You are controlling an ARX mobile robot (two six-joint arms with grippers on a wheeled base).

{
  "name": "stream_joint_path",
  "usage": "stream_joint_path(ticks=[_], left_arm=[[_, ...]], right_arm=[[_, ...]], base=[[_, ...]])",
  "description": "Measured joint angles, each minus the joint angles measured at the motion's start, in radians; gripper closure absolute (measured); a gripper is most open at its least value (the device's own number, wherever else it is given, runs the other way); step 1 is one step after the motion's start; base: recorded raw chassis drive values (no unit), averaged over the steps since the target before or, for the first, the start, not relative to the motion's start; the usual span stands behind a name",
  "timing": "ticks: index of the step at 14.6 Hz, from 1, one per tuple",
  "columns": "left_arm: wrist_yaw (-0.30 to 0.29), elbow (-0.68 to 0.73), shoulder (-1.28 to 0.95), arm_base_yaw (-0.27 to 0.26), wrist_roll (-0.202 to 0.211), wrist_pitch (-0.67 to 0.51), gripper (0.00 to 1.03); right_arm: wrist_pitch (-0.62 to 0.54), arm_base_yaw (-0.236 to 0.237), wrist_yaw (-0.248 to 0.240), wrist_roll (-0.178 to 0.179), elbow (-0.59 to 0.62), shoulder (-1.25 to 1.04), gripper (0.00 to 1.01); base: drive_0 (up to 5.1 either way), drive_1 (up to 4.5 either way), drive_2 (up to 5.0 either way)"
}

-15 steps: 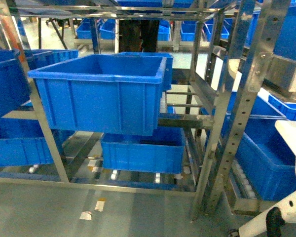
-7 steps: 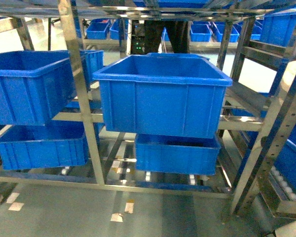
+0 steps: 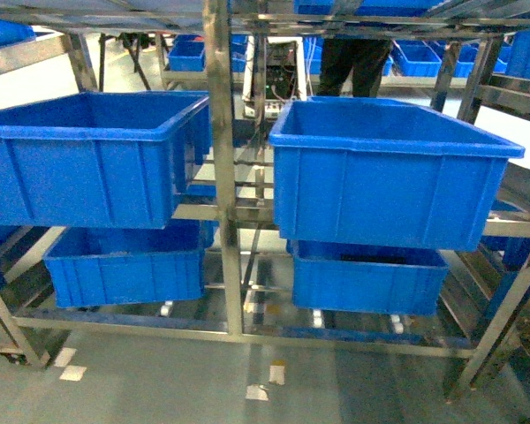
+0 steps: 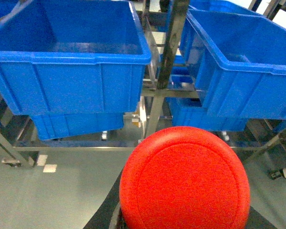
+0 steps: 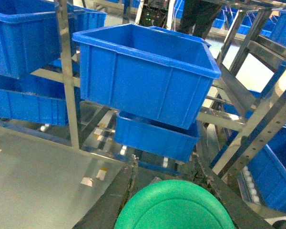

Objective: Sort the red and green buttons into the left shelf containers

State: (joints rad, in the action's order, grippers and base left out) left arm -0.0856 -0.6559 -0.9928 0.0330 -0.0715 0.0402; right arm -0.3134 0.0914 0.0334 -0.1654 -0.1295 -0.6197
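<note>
In the left wrist view a red button (image 4: 185, 183) fills the bottom, round cap facing the camera, with my left gripper (image 4: 183, 212) shut on it; only dark finger edges show beside the cap. The right wrist view shows a green button (image 5: 175, 210) held the same way, my right gripper (image 5: 174, 200) shut on it between two dark fingers (image 5: 117, 193). Ahead stands the shelf with the blue containers: upper left (image 3: 88, 159), upper right (image 3: 384, 172), lower left (image 3: 124, 269) and lower right (image 3: 367, 281). Neither gripper appears in the head view.
Steel shelf uprights (image 3: 223, 168) separate the two crate columns. Tape scraps (image 3: 258, 391) lie on the grey floor in front. A person's dark legs (image 3: 352, 66) stand behind the rack, among more blue crates. Another rack's slanted post (image 5: 250, 138) rises at right.
The head view has swung left across the rack: the crate that was centre-left now sits at right, and the left column of crates has come fully into view.
</note>
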Motion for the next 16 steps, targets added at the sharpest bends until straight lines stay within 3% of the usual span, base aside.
stream_joint_path(ticks=[5, 16], left_arm=[[0.006, 0.0, 0.0, -0.007, 0.0, -0.004, 0.79], [-0.003, 0.0, 0.004, 0.002, 0.0, -0.004, 0.79]], right_arm=[[0.002, 0.0, 0.006, 0.0, 0.0, 0.0, 0.71], [-0.001, 0.0, 0.005, 0.0, 0.0, 0.0, 0.71]], base=[[-1.6, 0.77, 0.8], [-0.1, 4.28, -4.4]])
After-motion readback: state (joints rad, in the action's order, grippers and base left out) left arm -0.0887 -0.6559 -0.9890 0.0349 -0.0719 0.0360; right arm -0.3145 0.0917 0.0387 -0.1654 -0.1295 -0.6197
